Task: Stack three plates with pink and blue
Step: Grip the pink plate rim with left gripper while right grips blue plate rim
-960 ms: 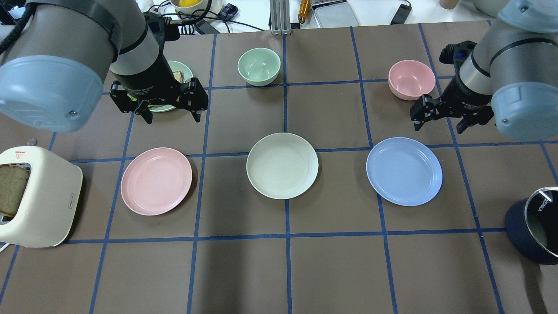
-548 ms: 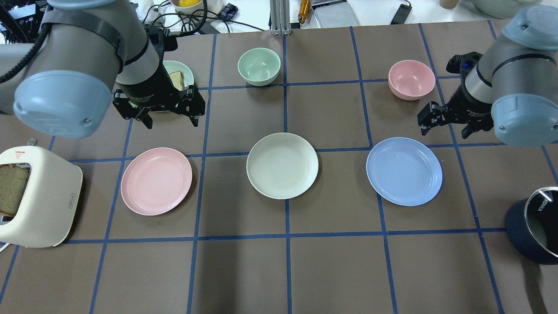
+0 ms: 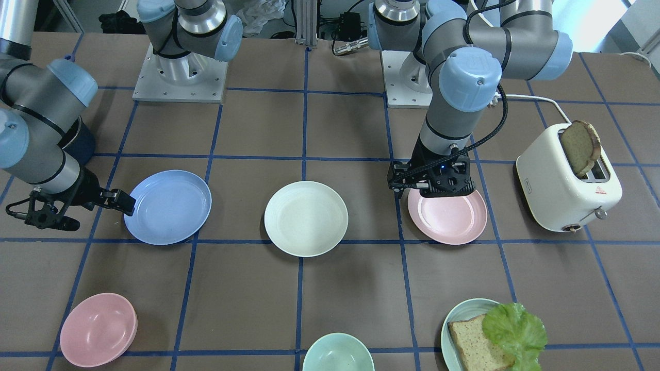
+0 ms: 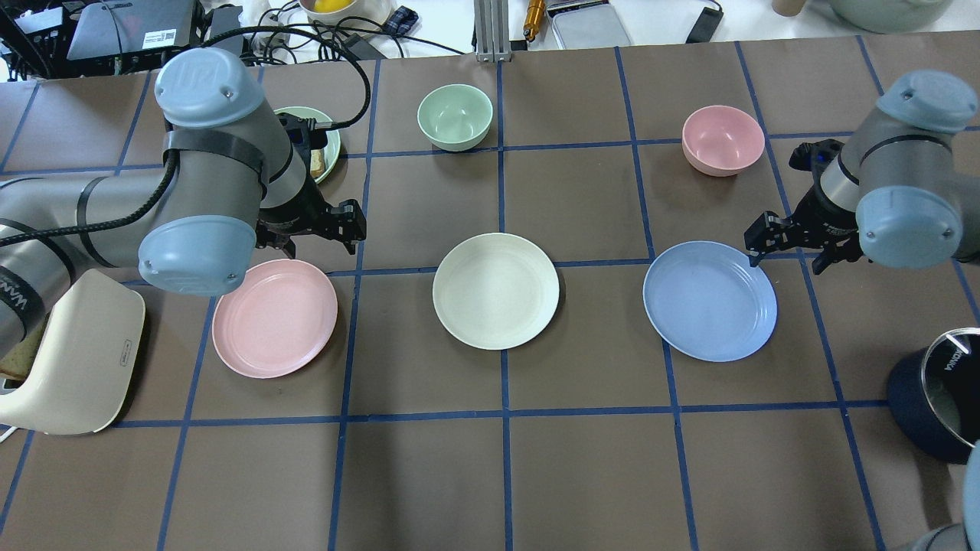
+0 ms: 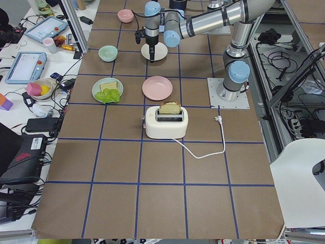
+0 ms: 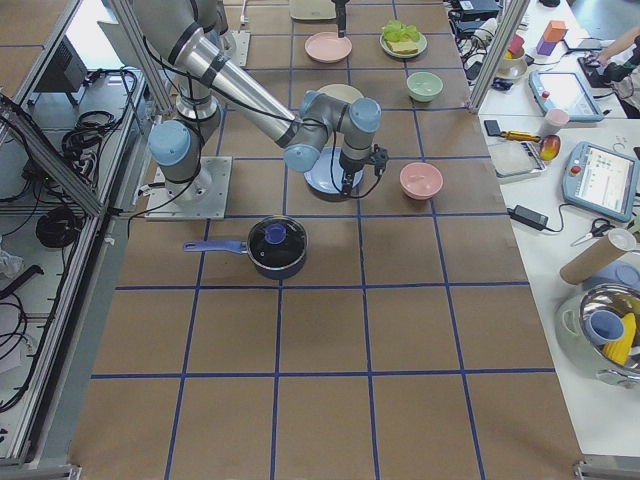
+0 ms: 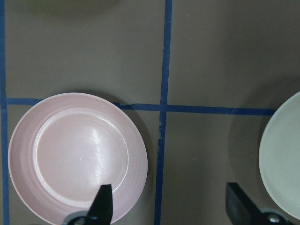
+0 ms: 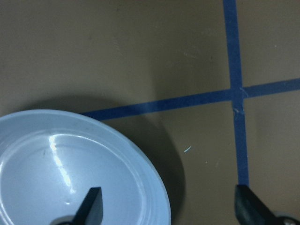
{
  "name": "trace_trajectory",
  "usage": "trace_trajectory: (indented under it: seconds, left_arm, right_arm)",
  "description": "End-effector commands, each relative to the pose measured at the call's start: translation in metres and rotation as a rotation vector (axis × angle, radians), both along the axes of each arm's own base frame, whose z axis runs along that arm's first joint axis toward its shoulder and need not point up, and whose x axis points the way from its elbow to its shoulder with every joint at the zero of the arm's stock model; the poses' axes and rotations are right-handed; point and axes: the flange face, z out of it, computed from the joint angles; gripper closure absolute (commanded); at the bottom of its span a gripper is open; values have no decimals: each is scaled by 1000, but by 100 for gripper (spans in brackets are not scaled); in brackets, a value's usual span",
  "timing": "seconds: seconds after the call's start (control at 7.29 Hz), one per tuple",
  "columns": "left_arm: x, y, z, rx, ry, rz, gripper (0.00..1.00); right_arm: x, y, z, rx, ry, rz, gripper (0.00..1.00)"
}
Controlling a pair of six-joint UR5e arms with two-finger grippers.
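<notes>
Both arms have come down towards the plates' far rims since a second ago. At left, the left gripper [image 4: 320, 239], fingers spread, hovers high above the pink plate [image 4: 274, 318] rim; the cream plate [image 4: 495, 291] lies free at centre; the right gripper [image 4: 788, 259], also spread, hovers above the blue plate [image 4: 710, 301] rim. We judge them light, stiff, smooth: pinch the raised rim.

In 1 row, well apart: left plate [image 4: 274, 317], middle plate [image 4: 495, 291], right plate [image 4: 710, 300]; toaster [image 4: 76, 367] far left, pot [image 4: 930, 398] far right.
</notes>
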Motion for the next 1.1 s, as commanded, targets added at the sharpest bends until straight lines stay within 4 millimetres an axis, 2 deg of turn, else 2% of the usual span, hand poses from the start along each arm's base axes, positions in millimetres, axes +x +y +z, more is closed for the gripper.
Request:
trace_trajectory:
  seconds: [0.0,0.14,0.27,0.55,0.69,0.82,0.96]
  left_arm:
    - [16,-11,-26,18,0,33,25]
    - [17,-14,-37,32,-1,35,37]
    - [17,-21,-49,24,1,35,37]
    - [16,-22,-71,70,-4,32,37]
    - [17,-18,-79,86,-10,32,37]
    - [20,-15,-86,99,-40,33,37]
    - [21,-12,-89,107,-44,37,37]
  right_arm:
    - [2,16,-34,-25,8,-1,6]
    - [4,18,-37,-27,0,3,16]
    - [4,18,-36,-29,-2,3,28]
    - [3,19,-37,-21,-7,2,69]
    - [4,20,-35,-25,-8,2,82]
    - [4,20,-35,-23,-8,2,87]
    - [3,19,-34,-25,-8,4,88]
